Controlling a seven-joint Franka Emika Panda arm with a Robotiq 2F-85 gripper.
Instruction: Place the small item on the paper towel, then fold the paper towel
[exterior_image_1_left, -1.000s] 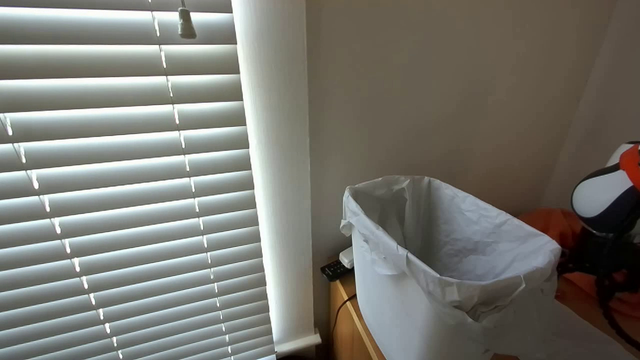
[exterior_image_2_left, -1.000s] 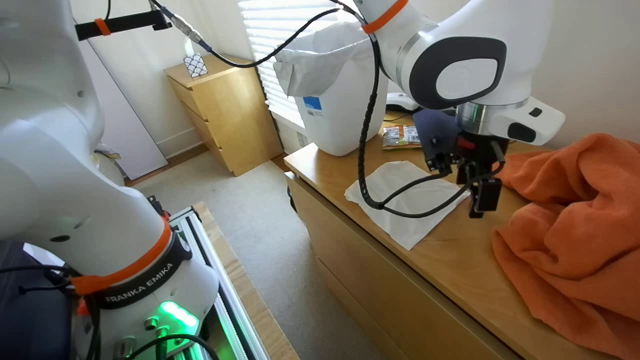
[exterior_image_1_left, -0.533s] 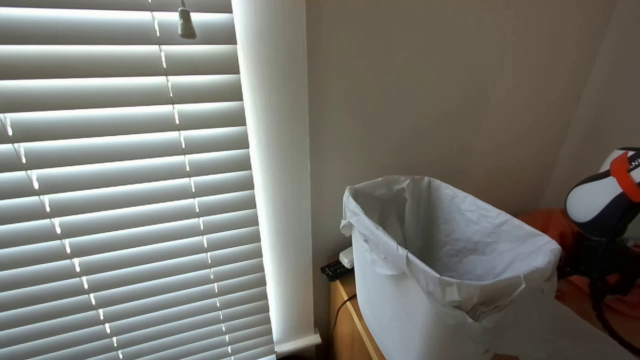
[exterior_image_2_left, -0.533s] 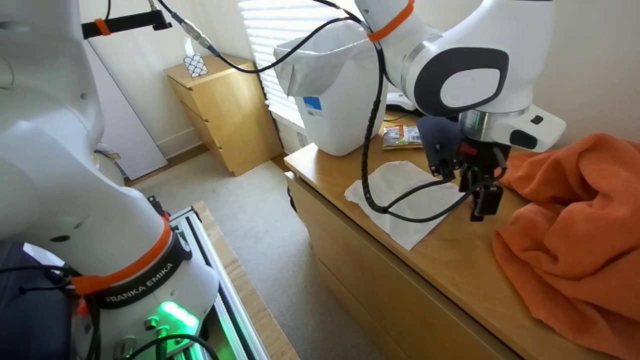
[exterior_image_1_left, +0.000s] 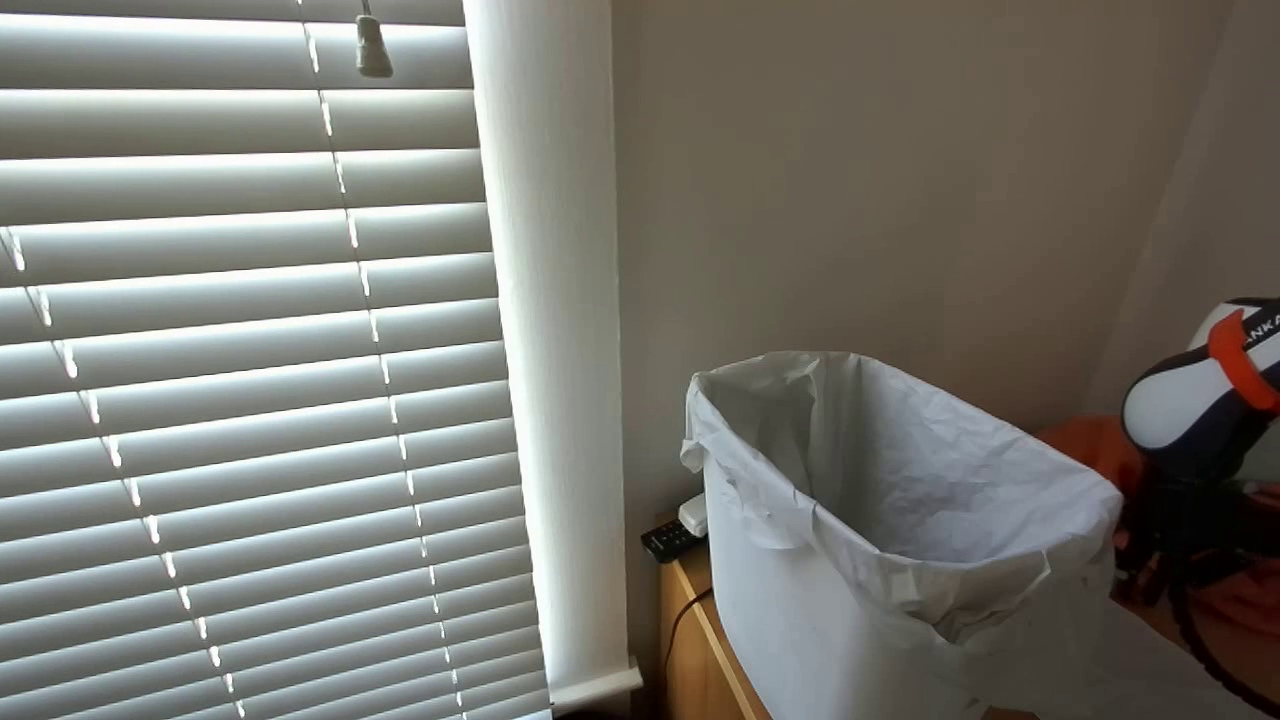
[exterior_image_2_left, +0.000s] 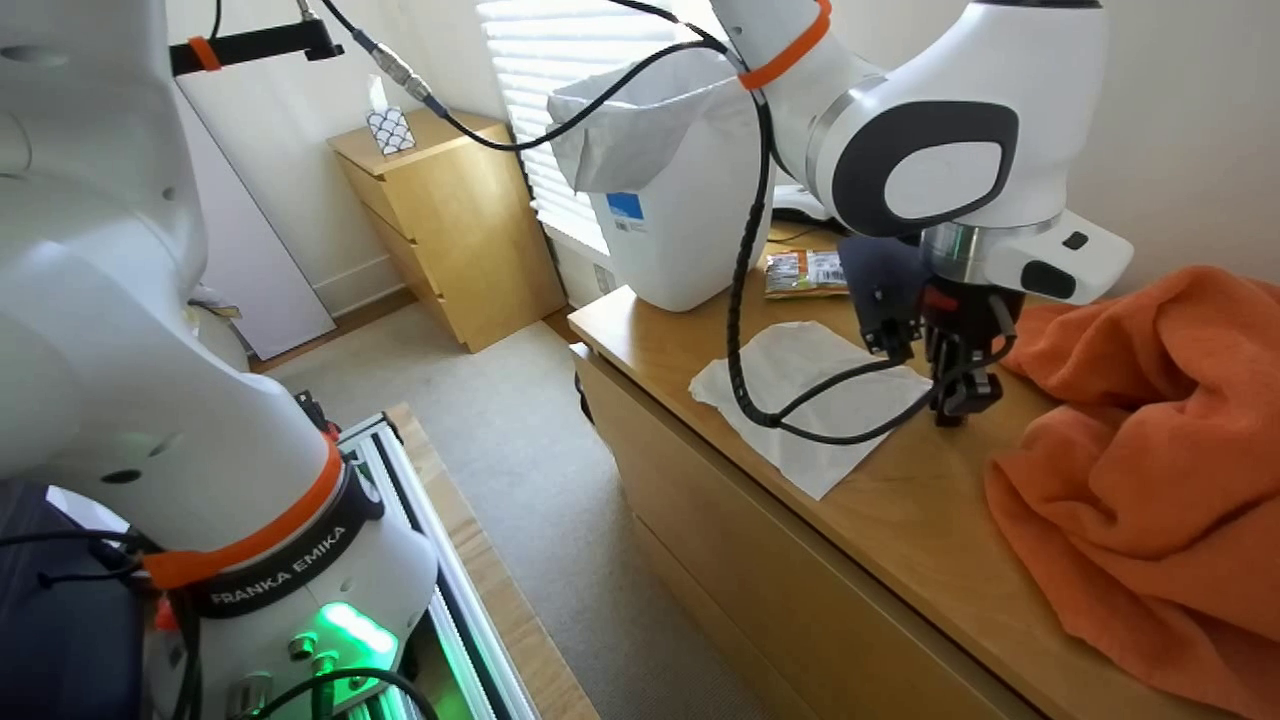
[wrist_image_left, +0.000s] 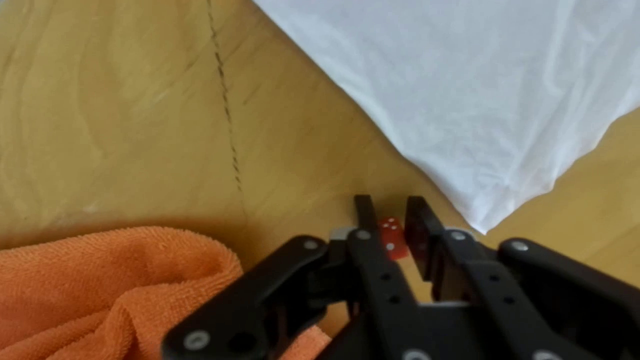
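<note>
— The fingers (wrist_image_left: 424, 235) had drawn closer together over the last half second, and the Franka arm (exterior_image_2_left: 1050, 120) above them had sunk slightly. The paper towel (exterior_image_2_left: 800, 360) had stayed where it was.

— And from the left?

— In an exterior view, a light-wood chest of drawers (exterior_image_2_left: 460, 230) carried a scalloped tissue box (exterior_image_2_left: 391, 131). Then came window blinds (exterior_image_2_left: 520, 60), and after them a trash bin (exterior_image_2_left: 690, 240) with a white liner (exterior_image_2_left: 625, 150) folded over its rim. Window blinds and trash bin showed in both exterior views.

— The trash bin stood on the wooden tabletop (exterior_image_2_left: 900, 520), didn't it?

— It did, at the far end, and a foil packet (exterior_image_2_left: 803, 273) lay near it. Next came the paper towel, spread unfolded, a black cable (exterior_image_2_left: 736, 345) looping in front of it from that angle.

— Where was the red die (wrist_image_left: 392, 237)?

— White pips showing, it was between the fingers, outside the paper towel but near one corner of it.

— Was it pinched?

— I could not tell. In the wrist view the fingers stood close in on both sides of it, yet contact on each side was unclear.

— And furthest right?

— An orange towel (exterior_image_2_left: 1150, 470) lay in loose folds on the tabletop, apart from the paper towel.
</note>
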